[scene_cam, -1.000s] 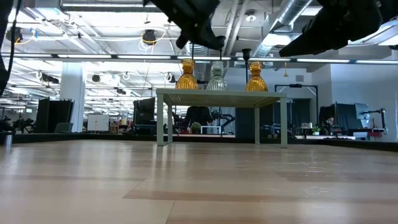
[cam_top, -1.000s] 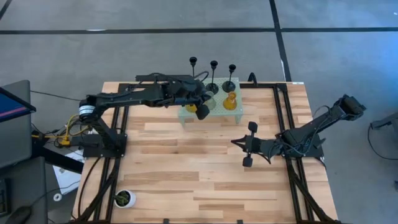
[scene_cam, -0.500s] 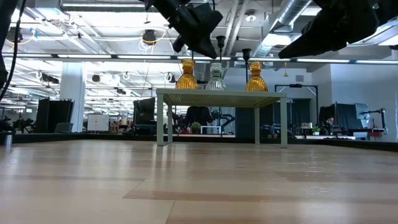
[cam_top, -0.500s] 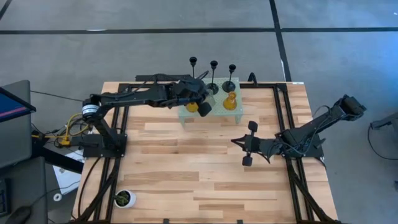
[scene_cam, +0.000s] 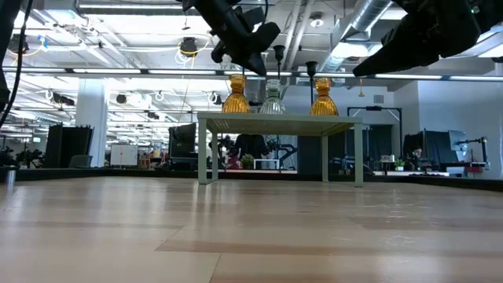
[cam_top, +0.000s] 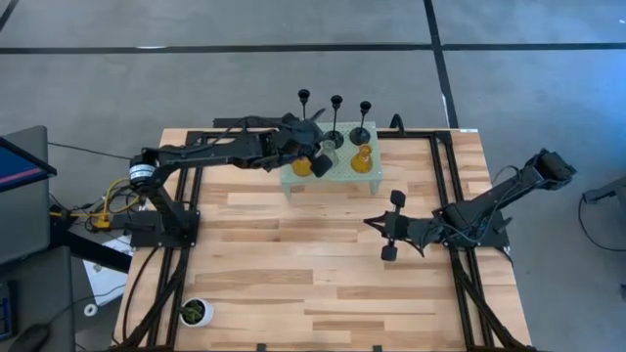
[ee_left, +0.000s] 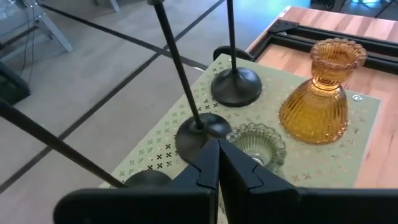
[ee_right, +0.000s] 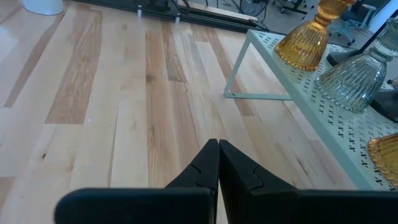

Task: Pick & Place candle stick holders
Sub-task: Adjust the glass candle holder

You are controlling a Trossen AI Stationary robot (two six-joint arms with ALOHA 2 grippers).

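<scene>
Standing on the green stand (cam_top: 344, 174) are six candle holders (ee_left: 321, 93). The left gripper (ee_left: 218, 163) hovers above the grey holder (ee_left: 257, 144), fingers closed, holding nothing.

No readable text, label, brand or number shows in any view.

1. Wooden plank table (cam_top: 293, 254); dark frame rails along its left and right sides.
2. Pale green perforated stand (cam_top: 337, 174) sits at the far-centre edge, on four legs.
3. Small white pot with a green plant (cam_top: 196, 312) stands at the near-left corner, well apart from the stand.
</scene>
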